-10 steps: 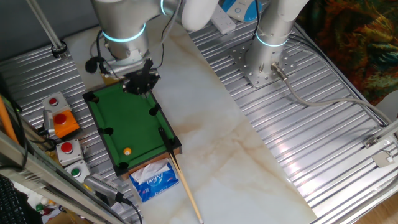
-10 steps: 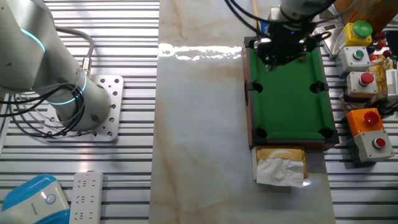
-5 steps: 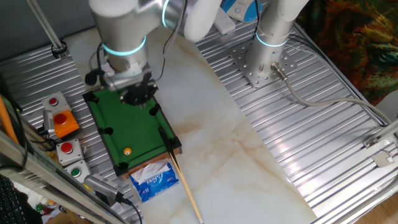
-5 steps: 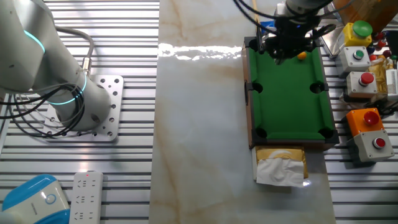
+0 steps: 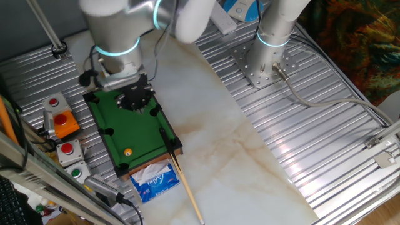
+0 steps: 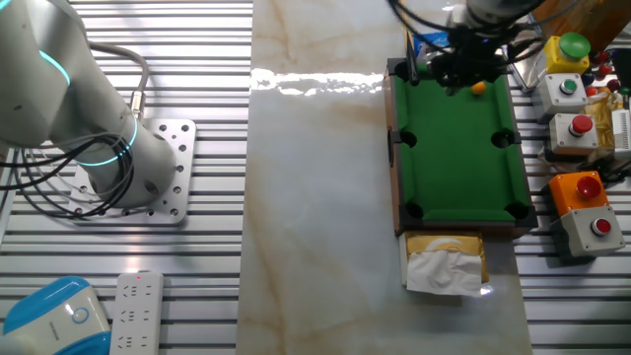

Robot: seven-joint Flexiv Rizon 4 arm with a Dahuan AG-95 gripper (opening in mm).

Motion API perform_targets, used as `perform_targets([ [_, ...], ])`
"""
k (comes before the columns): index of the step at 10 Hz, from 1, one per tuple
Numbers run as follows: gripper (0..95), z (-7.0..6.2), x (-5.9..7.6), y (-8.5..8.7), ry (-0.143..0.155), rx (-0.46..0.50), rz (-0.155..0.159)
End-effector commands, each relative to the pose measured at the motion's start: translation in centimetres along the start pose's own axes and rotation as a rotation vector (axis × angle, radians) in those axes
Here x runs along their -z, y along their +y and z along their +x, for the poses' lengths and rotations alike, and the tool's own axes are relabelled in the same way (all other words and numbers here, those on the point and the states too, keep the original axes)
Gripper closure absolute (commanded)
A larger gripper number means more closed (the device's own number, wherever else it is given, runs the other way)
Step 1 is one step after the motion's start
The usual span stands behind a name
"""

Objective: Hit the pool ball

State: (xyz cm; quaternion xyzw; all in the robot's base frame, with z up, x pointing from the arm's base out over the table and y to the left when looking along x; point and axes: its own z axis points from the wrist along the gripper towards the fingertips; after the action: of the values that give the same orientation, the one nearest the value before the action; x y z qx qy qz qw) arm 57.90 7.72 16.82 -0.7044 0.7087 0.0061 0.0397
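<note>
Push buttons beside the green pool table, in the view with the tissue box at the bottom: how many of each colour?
Red buttons: 3
Green buttons: 2
Total: 5

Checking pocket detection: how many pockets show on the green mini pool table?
5 clear: two mid-rail pockets, two corner pockets by the tissue pack, and one corner pocket at the far end. The hand hangs over the far end, so one more corner pocket may be hidden.

The blue tissue pack point(image 5: 154, 180) bears white lettering too small to read; nothing else is legible.
</note>
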Motion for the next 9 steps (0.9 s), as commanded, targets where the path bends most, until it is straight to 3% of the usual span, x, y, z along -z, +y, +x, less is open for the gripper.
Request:
perform_targets([
  [1,95.0,-0.08,-0.2,-0.49,0.01,-0.01,-0.01],
  [9,95.0,-0.27,0.22,-0.63,0.013,-0.074,0.005],
])
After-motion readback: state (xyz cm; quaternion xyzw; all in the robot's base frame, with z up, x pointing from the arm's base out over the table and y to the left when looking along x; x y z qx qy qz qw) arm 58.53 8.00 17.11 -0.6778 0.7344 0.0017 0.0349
